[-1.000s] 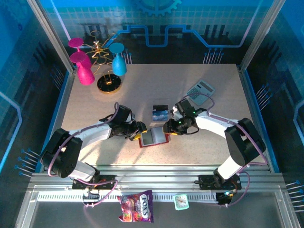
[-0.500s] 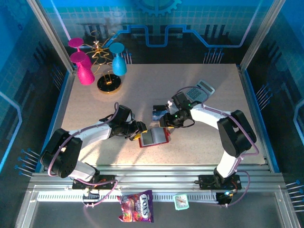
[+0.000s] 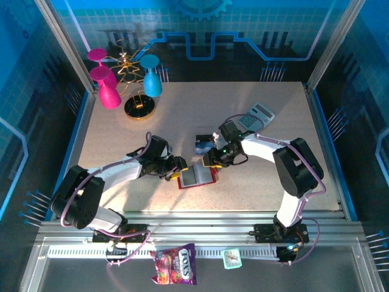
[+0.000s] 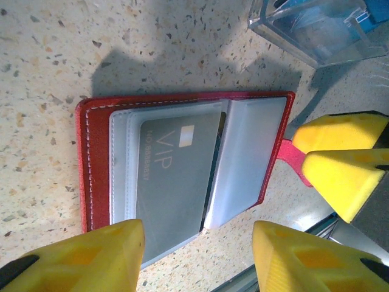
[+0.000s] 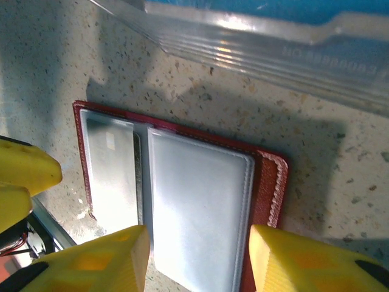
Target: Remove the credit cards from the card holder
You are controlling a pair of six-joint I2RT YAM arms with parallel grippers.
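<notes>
1. The red card holder [image 3: 196,177] lies open and flat near the middle of the speckled table [image 3: 121,140], between the two grippers, with its grey pockets facing up.
2. A grey card [image 4: 173,176] marked VIP sits in one clear sleeve and is not yet drawn out.
3. Over the last second the holder has not shifted. The right gripper [image 5: 199,258] has slid from the holder's right end toward its far edge, and that arm's elbow has swung inward. The left gripper [image 4: 197,255] has kept its place at the left end.
4. My reading is that no card came out in that second and the right arm is only repositioning.
5. The holder's long axis runs left to right, with the right end tilted slightly away from the arm bases. Its red snap tab [image 4: 289,159] sticks out of that right end.
6. Both sets of jaws are spread and pinch nothing I can see. A grey pocket shows between the right fingers. I cannot tell whether either gripper touches the holder.
7. A clear plastic box [image 4: 316,30] sits just beyond the holder.
</notes>
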